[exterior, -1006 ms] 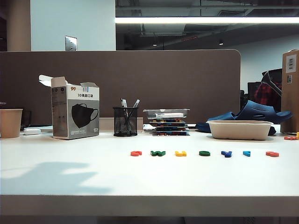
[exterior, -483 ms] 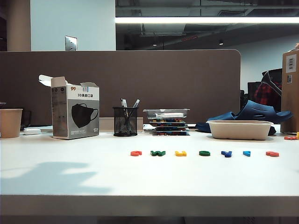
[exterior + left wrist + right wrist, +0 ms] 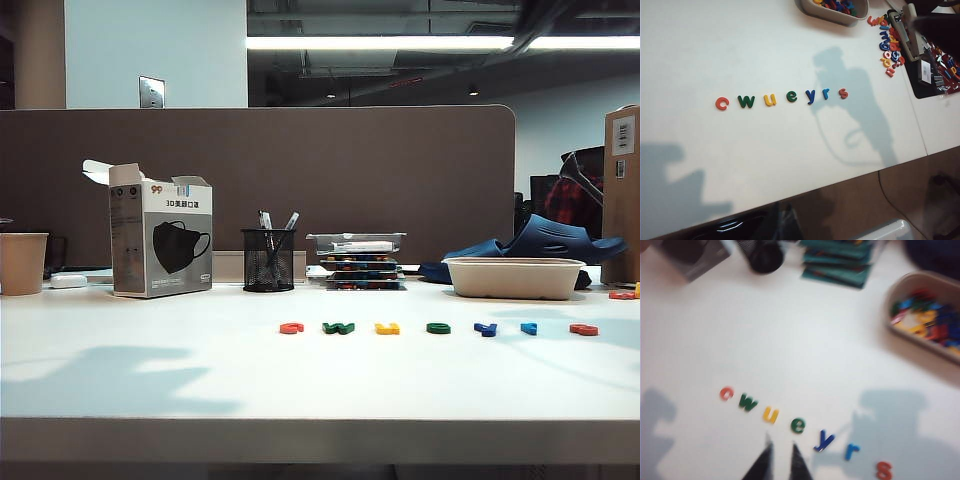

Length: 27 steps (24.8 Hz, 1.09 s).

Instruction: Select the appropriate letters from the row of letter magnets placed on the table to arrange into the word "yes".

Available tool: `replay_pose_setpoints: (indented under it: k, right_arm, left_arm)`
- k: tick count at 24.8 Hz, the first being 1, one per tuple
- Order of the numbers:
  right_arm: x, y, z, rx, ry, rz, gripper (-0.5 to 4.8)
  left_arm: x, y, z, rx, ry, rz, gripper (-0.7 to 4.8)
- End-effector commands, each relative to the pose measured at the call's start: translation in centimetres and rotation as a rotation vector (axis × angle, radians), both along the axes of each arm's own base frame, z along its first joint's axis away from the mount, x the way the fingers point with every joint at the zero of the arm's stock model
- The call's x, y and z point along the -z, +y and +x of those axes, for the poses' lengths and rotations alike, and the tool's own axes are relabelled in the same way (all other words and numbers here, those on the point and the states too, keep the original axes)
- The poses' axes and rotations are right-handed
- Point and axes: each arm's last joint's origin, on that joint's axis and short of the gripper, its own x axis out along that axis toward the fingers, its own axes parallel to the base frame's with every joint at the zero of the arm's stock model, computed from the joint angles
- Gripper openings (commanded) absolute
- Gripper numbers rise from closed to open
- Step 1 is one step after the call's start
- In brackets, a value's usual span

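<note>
My right gripper (image 3: 780, 456) hangs barely parted above the row of letter magnets (image 3: 782, 97) mid-table, left gripper unseen, and I judge the crowded blue y (image 3: 824, 440) could drag green e (image 3: 798, 425) or r (image 3: 852, 451) askew.

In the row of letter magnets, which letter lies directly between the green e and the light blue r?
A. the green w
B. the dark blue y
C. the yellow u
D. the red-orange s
B: the dark blue y lies between the green e and the light blue r.

Office: desk partition (image 3: 260, 190), pen holder (image 3: 268, 260), ceiling strip light (image 3: 380, 43).
</note>
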Motion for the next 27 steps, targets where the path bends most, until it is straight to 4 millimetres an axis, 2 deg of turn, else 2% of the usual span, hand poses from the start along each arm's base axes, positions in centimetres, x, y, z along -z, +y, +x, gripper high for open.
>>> replay_pose_setpoints:
  k: [1,4,8,14,16,18,23,27]
  right_arm:
    - [1.3,0.6,1.4,-0.07,0.071,0.009,0.56]
    - [2.8,1.1,2.4,-0.105,0.114,-0.02,0.69]
    - [5.2,1.8,3.9,-0.114,0.207,-0.047,1.49]
    - [10.0,2.4,6.0,-0.208,0.348,-0.185,1.51]
    - [11.4,2.4,6.7,-0.228,0.371,-0.244,1.85]
    - [12.5,2.5,7.2,-0.238,0.388,-0.273,1.86]
    - [14.0,3.1,8.1,-0.26,0.382,-0.309,1.87]
    - [14.7,4.2,8.3,-0.297,0.365,-0.357,2.14]
  left_arm:
    - [-0.2,0.0,0.0,0.001,-0.011,-0.005,-0.05]
    - [-0.2,0.0,0.0,0.001,-0.011,-0.005,-0.05]
    - [-0.1,-0.1,0.1,0.001,-0.008,-0.001,-0.05]
    - [-0.1,-0.1,0.1,-0.002,-0.01,0.001,-0.05]
    - [-0.1,-0.1,0.1,-0.002,-0.01,0.001,-0.05]
    - [-0.1,-0.1,0.1,-0.002,-0.01,0.001,-0.05]
    - [-0.1,-0.1,0.1,-0.002,-0.01,0.0,-0.05]
    - [-0.1,-0.1,0.1,-0.002,-0.01,0.0,-0.05]
